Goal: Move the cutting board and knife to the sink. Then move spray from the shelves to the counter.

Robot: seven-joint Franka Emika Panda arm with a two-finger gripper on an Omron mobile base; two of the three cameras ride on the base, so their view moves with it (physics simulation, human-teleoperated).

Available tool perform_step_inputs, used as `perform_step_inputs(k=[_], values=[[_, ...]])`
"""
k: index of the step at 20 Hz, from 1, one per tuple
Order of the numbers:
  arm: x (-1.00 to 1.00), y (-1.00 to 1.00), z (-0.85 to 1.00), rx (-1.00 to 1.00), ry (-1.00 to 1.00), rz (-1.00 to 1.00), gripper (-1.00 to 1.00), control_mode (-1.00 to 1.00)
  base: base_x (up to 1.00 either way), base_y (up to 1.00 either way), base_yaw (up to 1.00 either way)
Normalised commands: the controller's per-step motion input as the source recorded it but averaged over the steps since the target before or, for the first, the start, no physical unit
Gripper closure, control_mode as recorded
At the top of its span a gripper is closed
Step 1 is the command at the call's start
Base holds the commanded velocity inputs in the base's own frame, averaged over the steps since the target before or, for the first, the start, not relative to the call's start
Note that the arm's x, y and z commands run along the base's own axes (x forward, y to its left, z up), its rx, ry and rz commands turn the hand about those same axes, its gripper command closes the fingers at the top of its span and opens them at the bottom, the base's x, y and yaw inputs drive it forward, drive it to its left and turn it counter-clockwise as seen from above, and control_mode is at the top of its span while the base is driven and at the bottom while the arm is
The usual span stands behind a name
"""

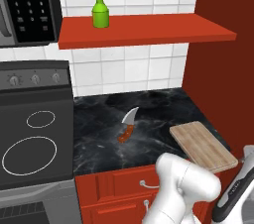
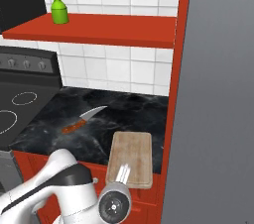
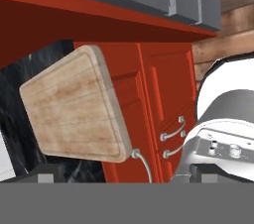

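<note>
Knife [image 1: 128,125] on counter [image 1: 99,134] left of cutting board [image 1: 203,145]

Arm [image 1: 186,181] folded low, elbow in front of and below the cutting board [image 2: 131,156]. Wrist turned toward the board's near edge. Gripper [image 2: 122,172] sits right at that near edge, fingertips [image 3: 47,176] spread wide, nothing between them, not touching the board.
</note>
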Motion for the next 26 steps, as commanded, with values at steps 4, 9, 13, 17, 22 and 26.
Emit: perform_step_inputs(k=[4,9,13,17,22,26], values=[[0.07,0.0,-0.06,0.0,-0.01,0.0,-1.0,-1.0,0.0,0.0,0.0],[0.04,0.0,-0.07,0.0,-0.04,0.0,-1.0,-1.0,0.0,0.0,0.0],[0.01,0.0,-0.11,0.03,-0.09,0.0,-1.0,-1.0,0.0,0.0,0.0],[0.01,0.0,-0.09,0.02,-0.15,0.0,-1.0,-1.0,0.0,0.0,0.0],[0.05,0.0,-0.02,0.02,-0.14,0.0,-1.0,-1.0,0.0,0.0,0.0],[0.2,0.0,-0.06,0.03,-0.04,0.0,-1.0,-1.0,0.0,0.0,0.0]])
